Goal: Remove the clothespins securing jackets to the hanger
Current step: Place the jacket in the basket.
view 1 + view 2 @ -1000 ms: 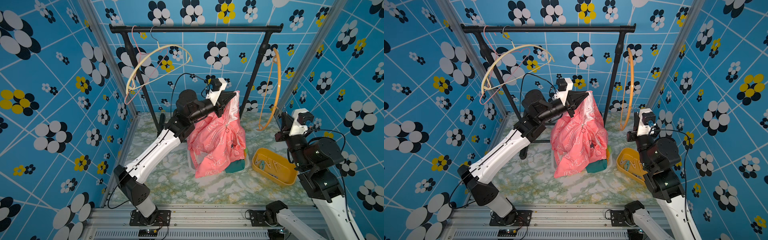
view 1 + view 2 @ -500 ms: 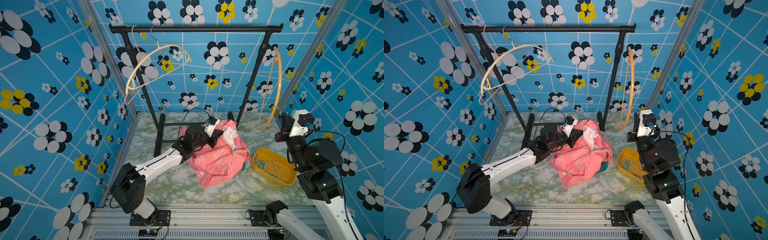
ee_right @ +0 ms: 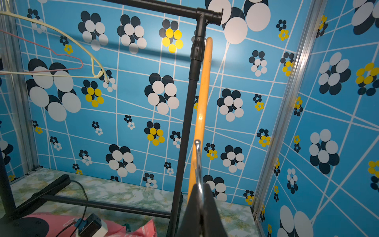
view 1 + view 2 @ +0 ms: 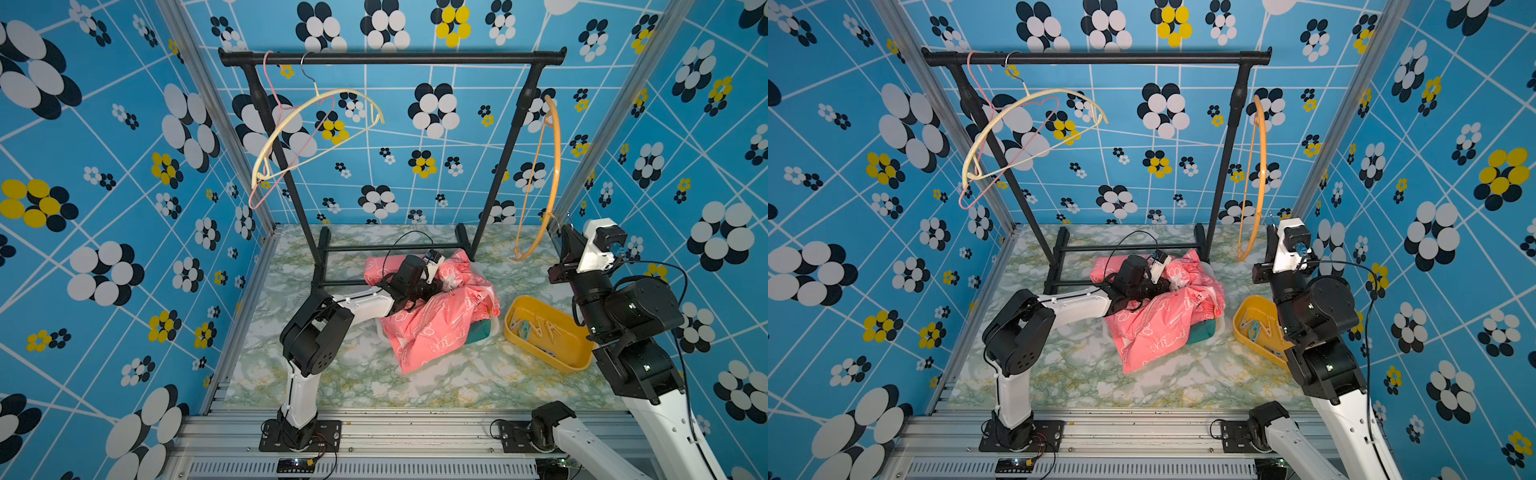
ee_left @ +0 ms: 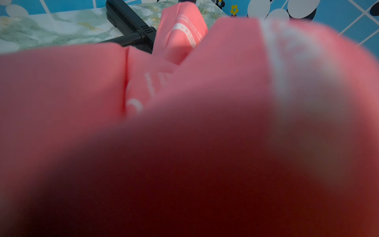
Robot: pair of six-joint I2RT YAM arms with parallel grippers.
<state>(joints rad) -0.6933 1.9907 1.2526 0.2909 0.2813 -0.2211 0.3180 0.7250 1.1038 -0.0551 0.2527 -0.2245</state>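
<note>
Reaching low, left tool [image 4: 439, 286] pinching pink jacket [image 4: 436, 328]; raised right tool [image 3: 202, 187] clamped on orange hanger [image 3: 202, 98].

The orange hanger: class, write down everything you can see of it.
The orange hanger is a thin, smooth arc, plastic by its look, with a slimmer cross bar and a silver metal hook. It is bare. It is off the rail, stood on end beside the rack's post, and the right gripper is shut on its hook.
</note>
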